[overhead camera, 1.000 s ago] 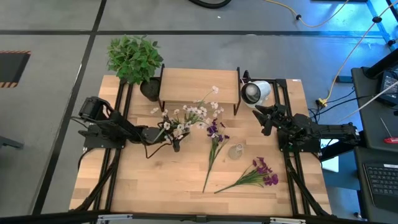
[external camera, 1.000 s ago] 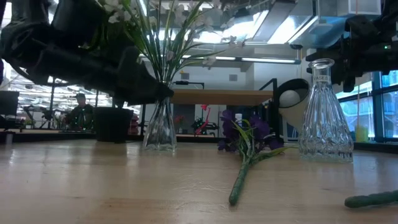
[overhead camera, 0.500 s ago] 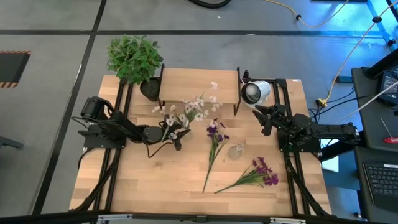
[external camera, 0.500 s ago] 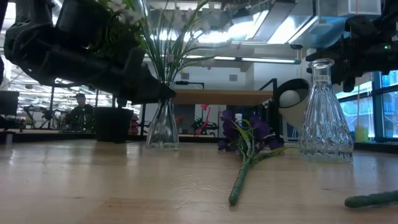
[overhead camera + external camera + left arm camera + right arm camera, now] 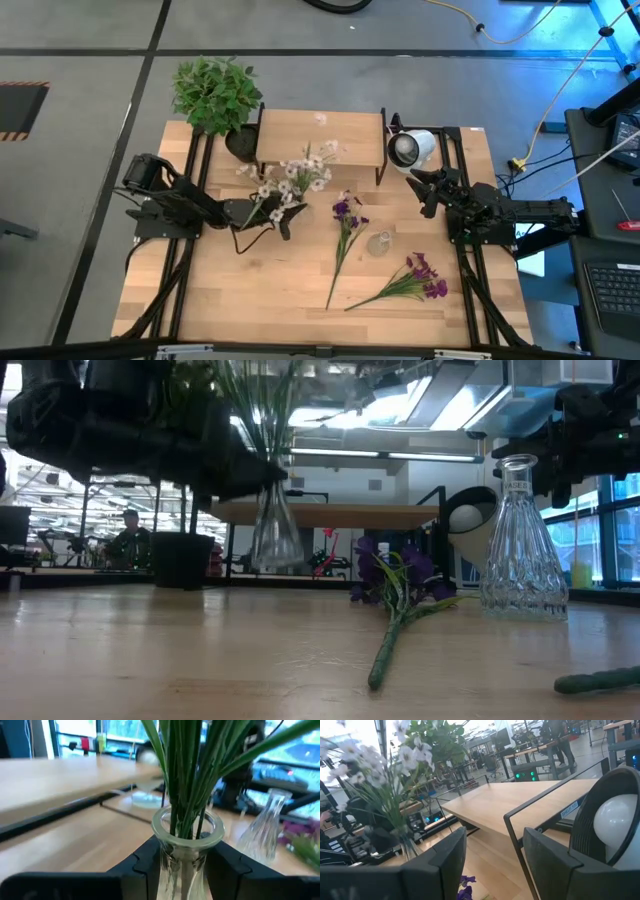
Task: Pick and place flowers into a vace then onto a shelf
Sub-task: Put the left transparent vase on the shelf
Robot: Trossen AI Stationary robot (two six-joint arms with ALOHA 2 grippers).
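Wooden bench [image 5: 250, 290], with a small plank-topped shelf [image 5: 320, 135] on black legs at its far middle and a leafy potted plant [image 5: 215, 92] at the far left corner. Left arm stretched low from the left edge toward the middle, forearm nearly level, left tool [image 5: 183, 862] pinching the neck of a clear glass vase [image 5: 275, 525] from both sides. Vase upright, raised clear of the bench, just in front of the shelf's near left end, base below the plank's height in the low view. White-pink flowers [image 5: 290, 178] standing in that vase, green stems bunched through the mouth, blossoms fanning toward the shelf. Right arm lying along the right edge, wrist turned toward the shelf's right end, right tool [image 5: 490, 865] spread and holding nothing, beside a white lamp-like ball [image 5: 405, 149]. Second clear vase [image 5: 522, 545], empty, upright on the bench right of centre. One purple flower stem [image 5: 342, 235] lying flat mid-bench, left of that vase; a purple bunch [image 5: 405, 280] lying nearer, to the right.
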